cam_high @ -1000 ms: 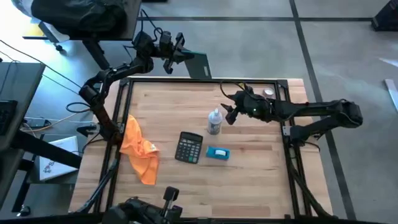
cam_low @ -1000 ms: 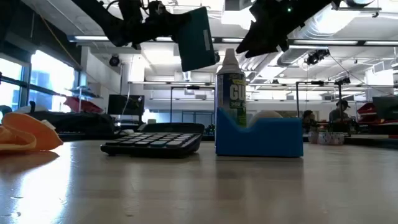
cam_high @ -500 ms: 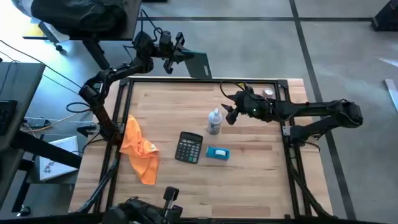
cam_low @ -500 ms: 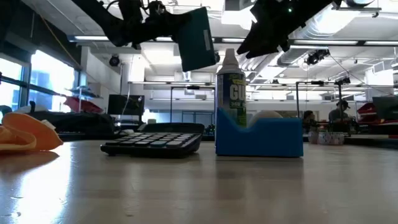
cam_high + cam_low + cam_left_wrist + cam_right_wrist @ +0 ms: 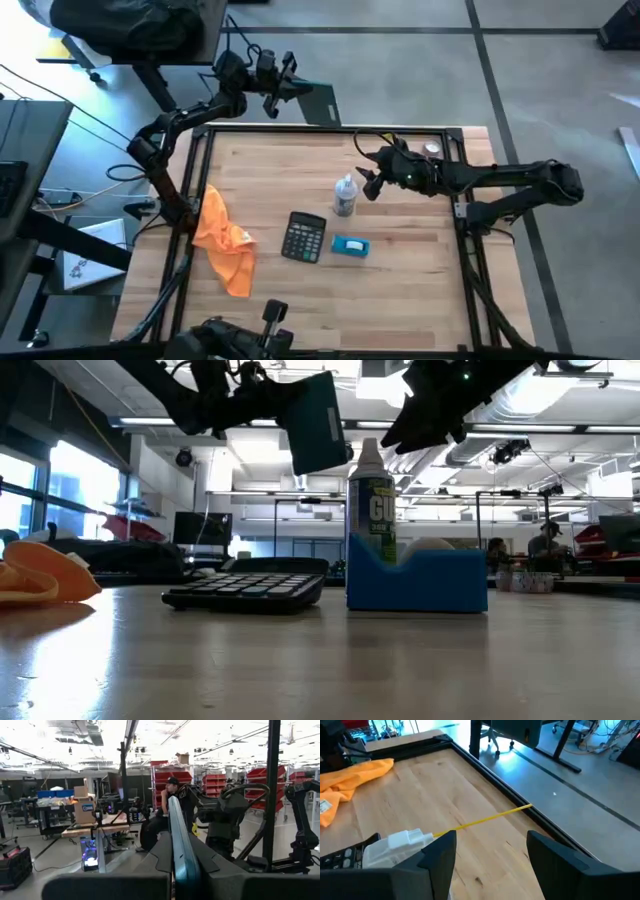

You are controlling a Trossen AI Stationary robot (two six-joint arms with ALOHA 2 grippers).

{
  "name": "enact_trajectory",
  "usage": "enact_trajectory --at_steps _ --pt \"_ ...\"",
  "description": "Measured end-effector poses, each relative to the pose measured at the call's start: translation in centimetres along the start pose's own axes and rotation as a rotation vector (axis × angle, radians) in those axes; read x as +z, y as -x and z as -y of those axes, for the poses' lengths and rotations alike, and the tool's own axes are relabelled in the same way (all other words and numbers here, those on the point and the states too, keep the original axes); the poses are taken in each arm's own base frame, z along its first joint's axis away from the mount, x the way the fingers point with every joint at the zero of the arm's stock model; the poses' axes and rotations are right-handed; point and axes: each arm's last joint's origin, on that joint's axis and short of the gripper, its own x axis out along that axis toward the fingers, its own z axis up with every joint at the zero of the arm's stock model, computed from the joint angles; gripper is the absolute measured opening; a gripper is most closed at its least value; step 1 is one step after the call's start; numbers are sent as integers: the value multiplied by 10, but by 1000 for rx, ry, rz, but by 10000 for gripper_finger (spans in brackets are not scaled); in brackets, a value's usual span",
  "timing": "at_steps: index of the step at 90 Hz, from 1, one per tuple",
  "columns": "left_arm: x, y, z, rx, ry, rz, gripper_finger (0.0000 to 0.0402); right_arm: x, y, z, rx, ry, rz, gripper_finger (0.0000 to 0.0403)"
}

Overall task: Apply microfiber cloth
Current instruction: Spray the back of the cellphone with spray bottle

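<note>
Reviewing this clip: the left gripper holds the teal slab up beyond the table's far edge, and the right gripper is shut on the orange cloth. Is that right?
Not quite. The right gripper is open and empty, hovering by the spray bottle; the orange cloth lies untouched on the table's left side, as the high view shows. The left gripper does hold the teal slab beyond the far edge.

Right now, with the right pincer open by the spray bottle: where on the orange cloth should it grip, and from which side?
Judging from the high view: take the microfiber cloth at its raised, bunched fold nearest the calculator, coming down from above. The right pincer would cross from that side, and a standing fold suits two fingers better than the flat edge.
</note>
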Motion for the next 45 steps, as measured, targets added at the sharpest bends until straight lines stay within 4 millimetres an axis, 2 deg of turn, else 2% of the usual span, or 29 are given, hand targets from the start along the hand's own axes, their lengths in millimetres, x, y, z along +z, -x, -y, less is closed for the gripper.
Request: enact_trajectory --at_steps 45 --pt "0 0 0 4 0 2 0 -1 0 -1 32 -3 -16 211"
